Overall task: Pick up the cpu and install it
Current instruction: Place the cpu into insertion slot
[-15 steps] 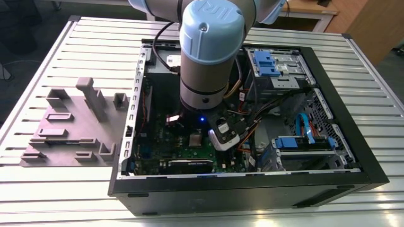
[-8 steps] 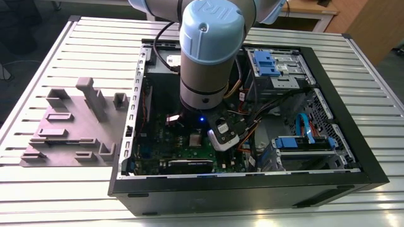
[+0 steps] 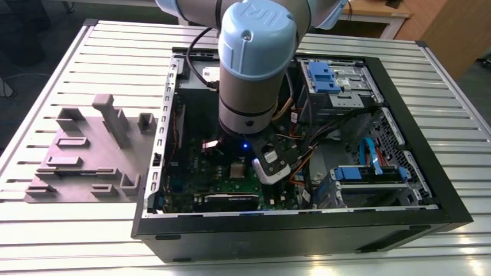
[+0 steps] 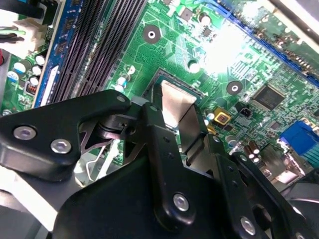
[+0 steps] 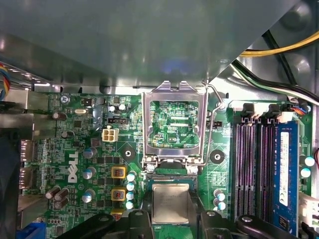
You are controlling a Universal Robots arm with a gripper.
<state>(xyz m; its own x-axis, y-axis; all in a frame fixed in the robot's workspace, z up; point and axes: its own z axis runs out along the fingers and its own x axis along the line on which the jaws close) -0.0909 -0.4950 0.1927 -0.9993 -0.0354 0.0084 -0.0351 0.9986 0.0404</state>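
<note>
The cpu [image 5: 170,203] is a small silvery square chip held level between two black fingers [image 5: 141,215]. My gripper [image 5: 170,211] is shut on the cpu, low over the green motherboard [image 5: 75,149]. Right beside the chip, the silver socket frame [image 5: 172,92] stands swung open, with its wire lever [image 5: 215,124] raised. In the second wrist view the cpu [image 4: 175,101] shows between the fingers [image 4: 155,144] of the gripper [image 4: 177,122], over the dark socket edge [image 4: 159,77]. In the exterior view the arm [image 3: 253,69] reaches down into the open computer case [image 3: 307,224].
Black memory slots [image 5: 254,164] and a blue module [image 5: 286,164] run beside the socket. Yellow and black cables [image 5: 279,50] and the grey case wall [image 5: 149,40] lie close. Drive cages [image 3: 330,77] with blue latches stand on the case's right side in the exterior view. A grey fixture [image 3: 84,149] sits at the exterior view's left.
</note>
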